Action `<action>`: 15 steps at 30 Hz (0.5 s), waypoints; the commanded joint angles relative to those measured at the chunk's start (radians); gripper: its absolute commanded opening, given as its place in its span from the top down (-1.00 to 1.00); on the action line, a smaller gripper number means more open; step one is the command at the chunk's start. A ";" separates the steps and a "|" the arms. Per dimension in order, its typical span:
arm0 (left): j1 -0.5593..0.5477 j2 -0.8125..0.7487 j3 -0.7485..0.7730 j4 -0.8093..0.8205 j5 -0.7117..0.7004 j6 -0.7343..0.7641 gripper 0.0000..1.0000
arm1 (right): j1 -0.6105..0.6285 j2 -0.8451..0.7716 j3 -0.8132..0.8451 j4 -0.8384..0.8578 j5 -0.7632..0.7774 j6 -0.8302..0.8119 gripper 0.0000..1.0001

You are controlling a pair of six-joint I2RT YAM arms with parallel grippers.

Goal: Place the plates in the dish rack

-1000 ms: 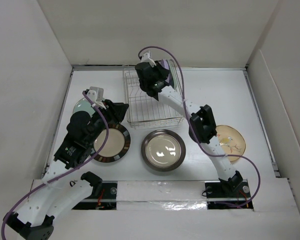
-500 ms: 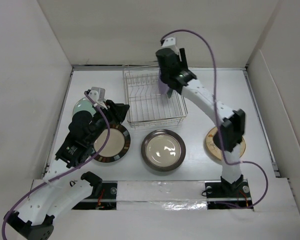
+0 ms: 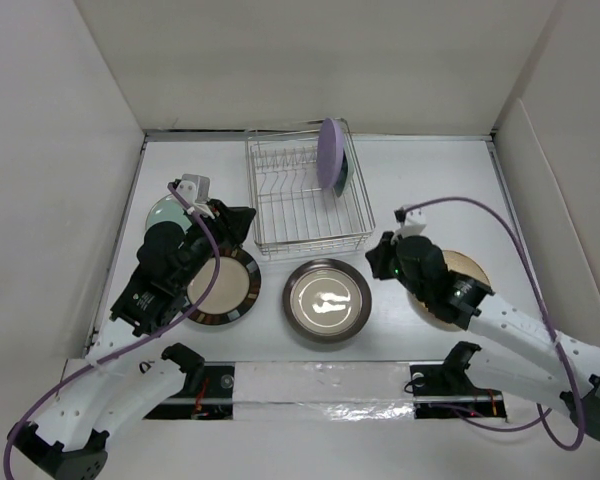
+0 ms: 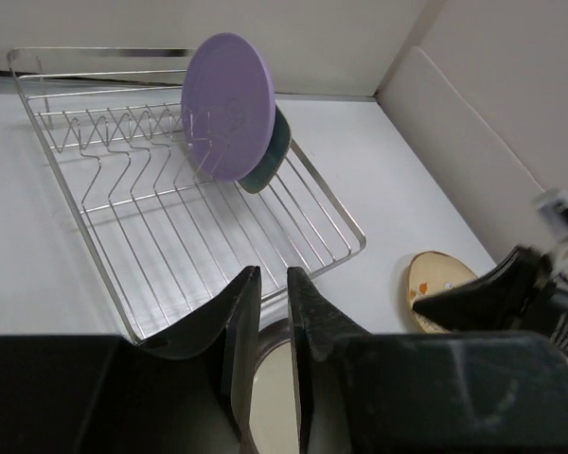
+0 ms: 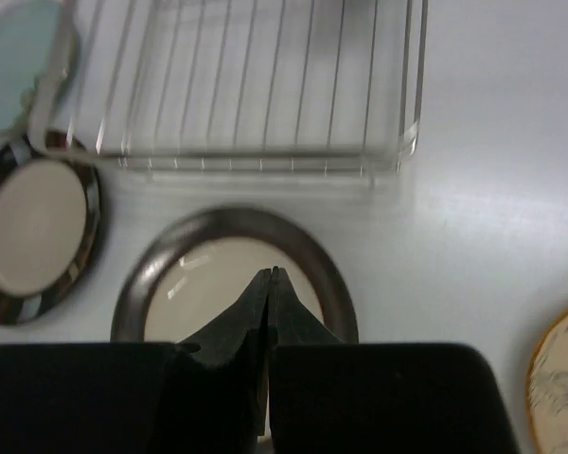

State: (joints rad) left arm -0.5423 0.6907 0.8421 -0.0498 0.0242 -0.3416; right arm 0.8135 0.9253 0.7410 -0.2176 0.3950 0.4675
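Lavender round plate (image 3: pixel 330 152) stands on edge between the tines at the far right of the chrome-wire dish rack (image 3: pixel 310 243), with a dark green plate in the slot beside it. The right tool (image 5: pixel 269 279), pressed together and empty, hangs over the glossy dark brown round plate (image 3: pixel 327 300), likely the next pick. The left tool (image 4: pixel 273 284) shows a narrow gap above the brown-rimmed cream round plate (image 3: pixel 222 287); whether it pinches the rim I cannot tell.

The lavender plate (image 3: pixel 330 155), already in the dish rack (image 3: pixel 280 220) by the right gripper a second ago, now stands on edge in the rack's far right corner, free of any grip. The right arm (image 3: pixel 500 325), then stretched out over the rack, has drawn back low over the near right of the worktop (image 3: pixel 430 180). Its fingers (image 5: pixel 286 322) are now pressed together by the glossy dark brown plate (image 3: pixel 327 300), and its wrist covers part of the tan floral plate (image 3: pixel 472 275).
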 commanded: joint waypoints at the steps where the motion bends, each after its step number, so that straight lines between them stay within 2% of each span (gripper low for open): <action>1: -0.004 -0.013 0.003 0.033 -0.010 0.006 0.68 | 0.016 -0.081 -0.168 0.004 -0.197 0.253 0.86; 2: -0.004 -0.013 0.002 0.033 -0.009 0.007 0.61 | 0.016 -0.095 -0.201 0.020 -0.206 0.282 0.45; 4: -0.004 -0.014 0.005 0.033 -0.004 0.009 0.49 | 0.027 -0.108 -0.255 0.029 -0.193 0.359 0.03; 5: -0.004 -0.014 0.003 0.033 -0.006 0.009 0.46 | 0.018 -0.105 -0.290 0.027 -0.191 0.381 -0.28; 6: -0.004 -0.017 0.005 0.031 -0.007 0.010 0.46 | 0.018 -0.092 -0.304 0.032 -0.196 0.393 -0.38; 8: -0.004 -0.014 0.005 0.030 -0.013 0.012 0.44 | 0.009 -0.040 -0.334 0.058 -0.212 0.431 -0.48; 13: -0.004 -0.007 0.005 0.033 -0.007 0.013 0.42 | 0.000 0.096 -0.377 0.203 -0.272 0.460 -0.50; 15: -0.004 -0.008 0.003 0.031 -0.009 0.013 0.42 | 0.000 0.153 -0.409 0.286 -0.303 0.471 -0.43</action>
State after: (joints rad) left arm -0.5423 0.6910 0.8421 -0.0502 0.0208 -0.3405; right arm 0.8185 1.0340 0.3622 -0.1047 0.1516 0.8833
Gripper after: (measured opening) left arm 0.288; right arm 0.728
